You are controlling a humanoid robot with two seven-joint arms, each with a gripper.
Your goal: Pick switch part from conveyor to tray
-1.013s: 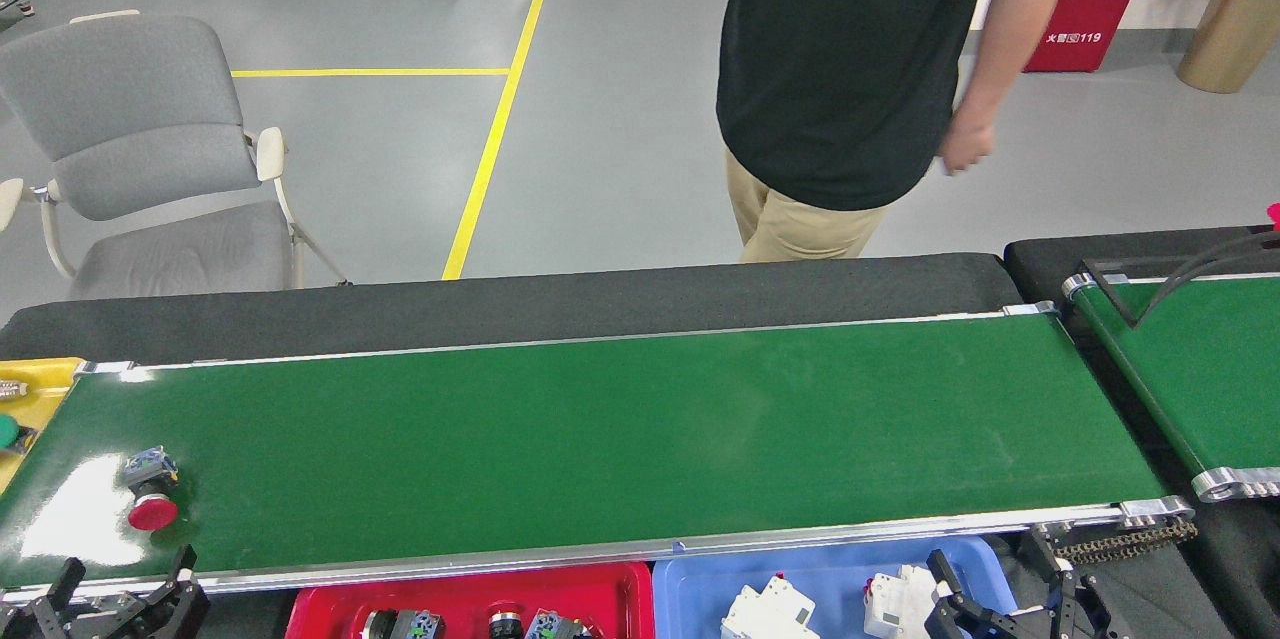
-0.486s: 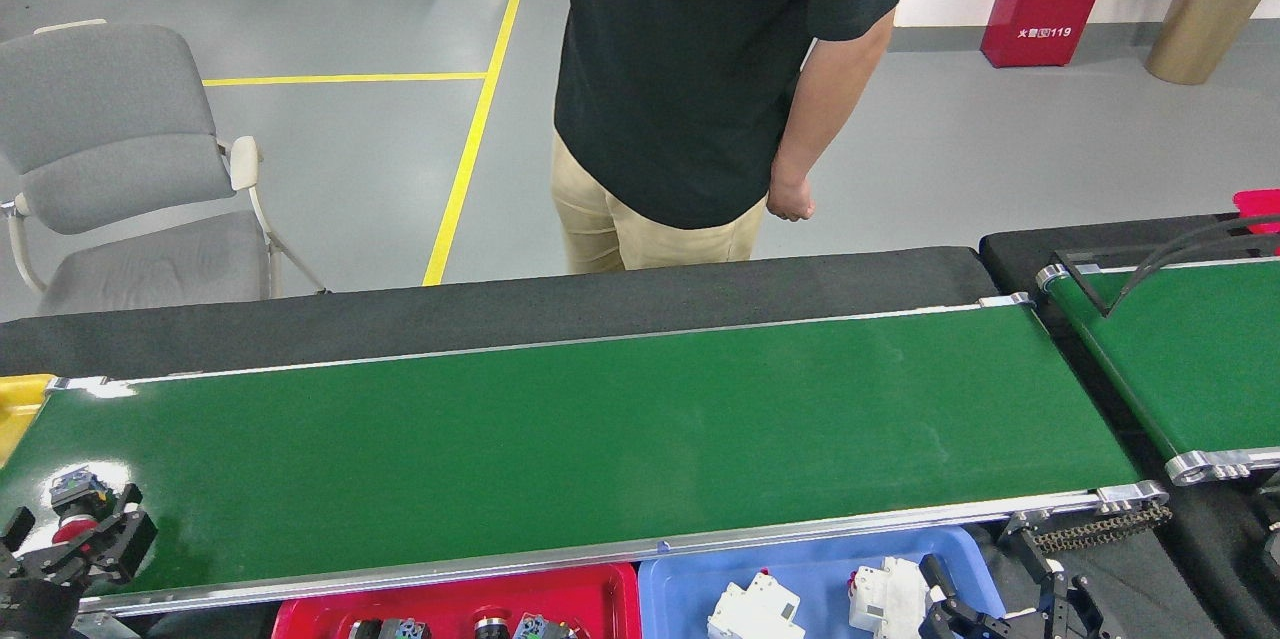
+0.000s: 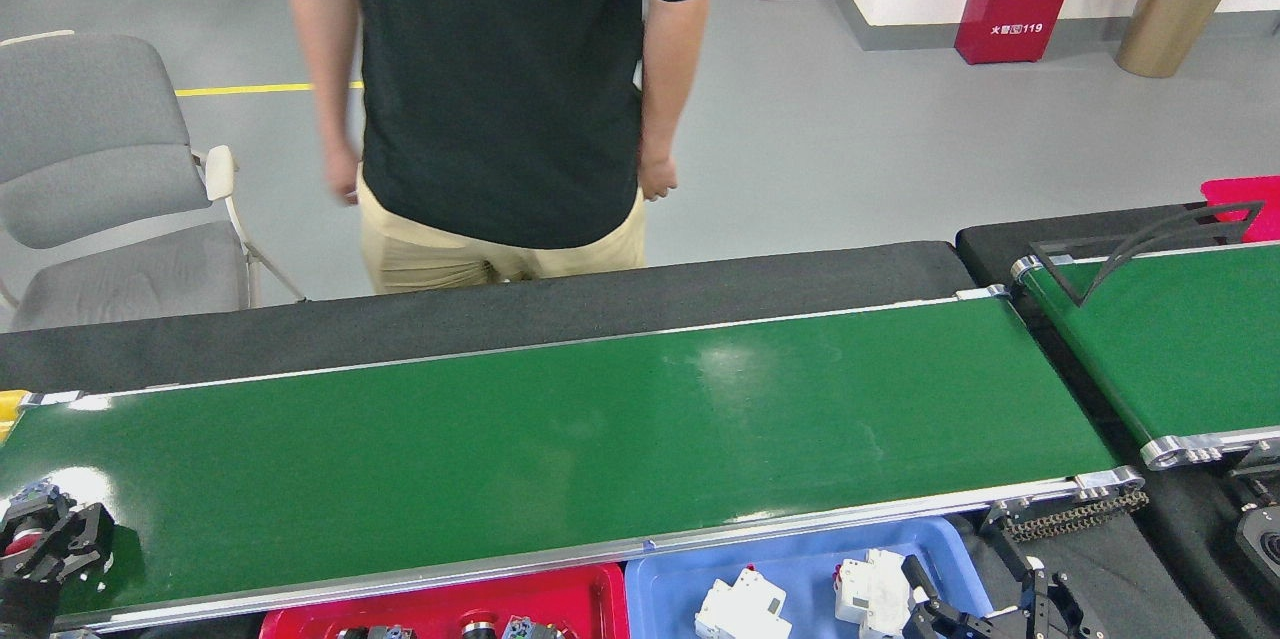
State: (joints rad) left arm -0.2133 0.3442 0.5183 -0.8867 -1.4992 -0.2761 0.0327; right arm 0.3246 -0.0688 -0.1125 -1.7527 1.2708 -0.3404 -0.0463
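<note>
The conveyor point(image 3: 560, 449) is a long glossy green belt with silver rails running across the head view. At its far left end lies the switch part point(image 3: 22, 541), with a red button and a grey-blue body. My left gripper point(image 3: 50, 541) straddles it, black fingers on either side; the frame edge and the dark fingers hide whether they press on it. My right gripper point(image 3: 985, 609) sits low at the bottom right beside the blue tray point(image 3: 790, 554), fingers spread with nothing between them. A red tray point(image 3: 450, 601) holding button parts lies below the belt's near rail.
A person point(image 3: 500, 89) in a black shirt stands just behind the black table edge point(image 3: 500, 314). White breakers point(image 3: 740, 609) lie in the blue tray. A second green belt point(image 3: 1170, 339) with black cables is at the right, a grey chair point(image 3: 100, 179) at the left, and a yellow tray corner point(image 3: 8, 404).
The left gripper came up from below the rail onto the belt and now sits around the switch part. The person walked from right to left behind the table. The view shifted slightly.
</note>
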